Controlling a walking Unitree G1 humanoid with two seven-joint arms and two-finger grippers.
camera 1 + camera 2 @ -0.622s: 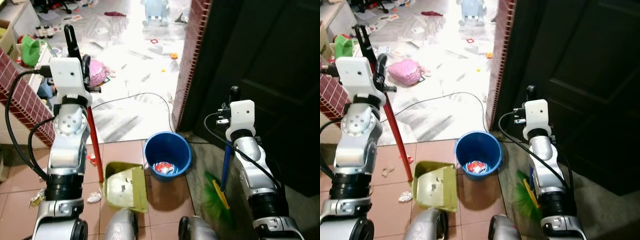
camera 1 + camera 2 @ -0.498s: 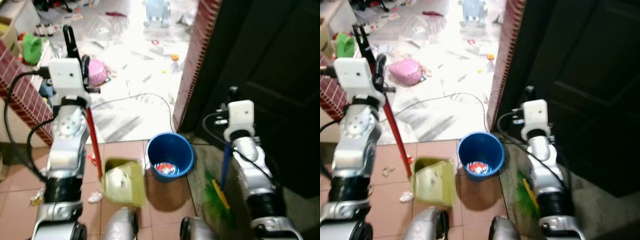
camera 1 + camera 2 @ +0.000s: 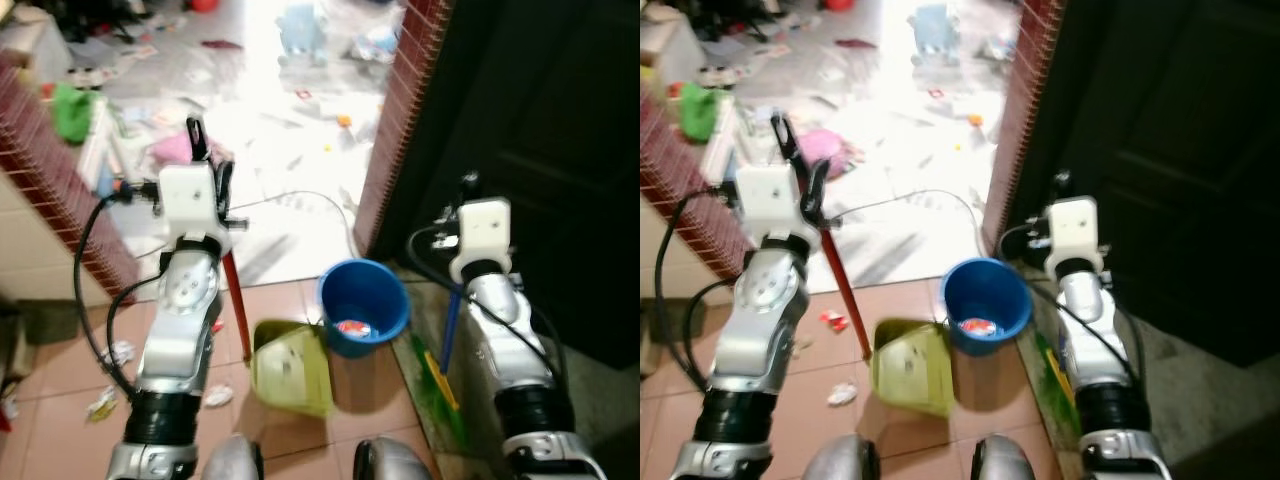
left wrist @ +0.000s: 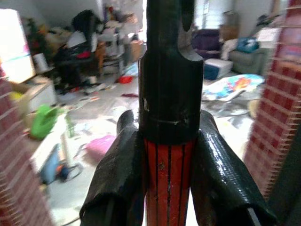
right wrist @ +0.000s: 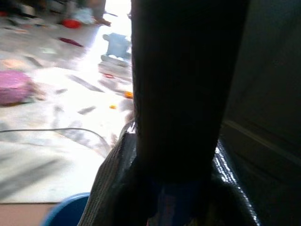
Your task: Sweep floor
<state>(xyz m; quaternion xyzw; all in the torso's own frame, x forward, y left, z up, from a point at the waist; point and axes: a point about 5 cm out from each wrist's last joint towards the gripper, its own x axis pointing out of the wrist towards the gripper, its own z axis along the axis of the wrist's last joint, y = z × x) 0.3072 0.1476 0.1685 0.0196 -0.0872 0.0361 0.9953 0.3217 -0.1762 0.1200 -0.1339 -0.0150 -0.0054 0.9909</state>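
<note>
Left end effector clamping dustpan handle, right end effector clamping broom — scraps remaining on floor, sweeping apparently unfinished.

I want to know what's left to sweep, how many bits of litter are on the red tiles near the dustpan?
4: one left of the dustpan, a red one by the pole, two further left. The left arm may hide more.

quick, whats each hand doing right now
Left hand: closed on the red dustpan handle.
Right hand: closed on the blue broom handle.
</note>
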